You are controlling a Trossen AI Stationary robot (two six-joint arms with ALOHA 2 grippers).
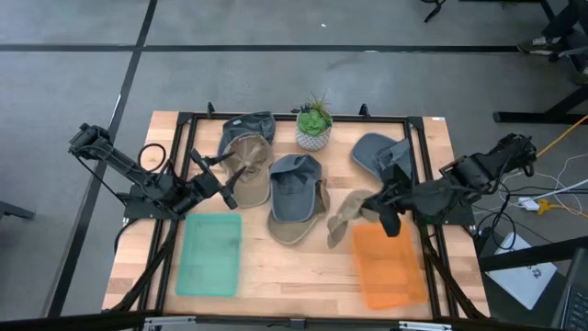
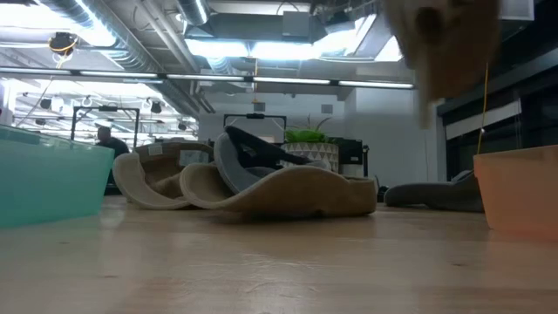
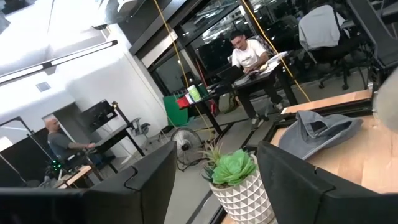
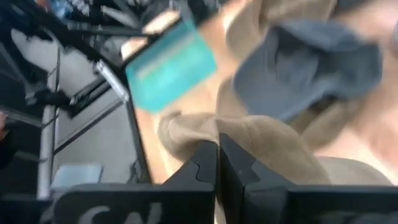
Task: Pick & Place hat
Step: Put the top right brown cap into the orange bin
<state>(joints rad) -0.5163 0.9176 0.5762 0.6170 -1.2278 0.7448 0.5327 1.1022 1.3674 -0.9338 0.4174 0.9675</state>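
Observation:
A tan hat (image 1: 345, 221) hangs from my right gripper (image 1: 375, 208), which is shut on it just left of the orange bin (image 1: 388, 268). In the low view the hat (image 2: 445, 44) hangs high above the table. My left gripper (image 1: 219, 180) is open and empty, beside a tan-lined hat (image 1: 250, 167) lying on the table. A grey hat lies on a tan one at the centre. Another grey hat (image 1: 378, 152) lies at the far right, and one more (image 1: 246, 127) at the far left. My right gripper pinches a fold of the tan hat's cloth (image 4: 249, 142) between its two shut fingers (image 4: 202, 165). It comes slanting from the table's right side. The hat hangs below and left of the fingers, slack and lifted clear of the table.
A green bin (image 1: 209, 254) stands at the near left and the orange bin at the near right. A potted plant (image 1: 314, 125) stands at the far middle. A black frame (image 1: 184, 119) runs around the table. People sit in the room beyond (image 3: 252, 56).

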